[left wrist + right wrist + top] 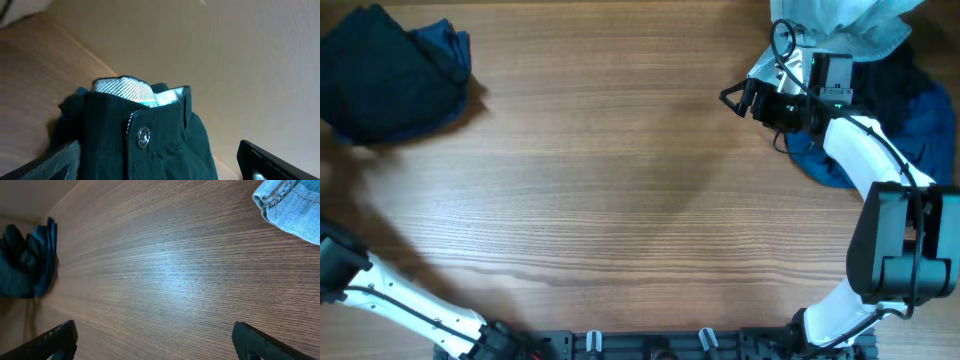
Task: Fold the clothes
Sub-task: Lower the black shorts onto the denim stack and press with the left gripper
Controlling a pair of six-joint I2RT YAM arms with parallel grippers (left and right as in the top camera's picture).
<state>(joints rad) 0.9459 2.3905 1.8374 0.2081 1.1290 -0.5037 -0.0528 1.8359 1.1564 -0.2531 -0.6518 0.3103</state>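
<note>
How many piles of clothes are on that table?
2. A dark stack at the top left corner; a loose heap at the top right, partly under the right arm. More pieces may be hidden.

Dark shorts (165, 150) at the top left corner; blue garments (925, 115) partly under the right arm (860, 150)

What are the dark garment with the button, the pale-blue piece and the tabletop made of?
Dark garment: soft matte woven cloth, going by its folds; its button glints like metal. Pale-blue piece: likely denim, given the faded weave and thick stitched hem. Tabletop: wood grain with a slight sheen, solid wood or laminate, unclear.
</note>
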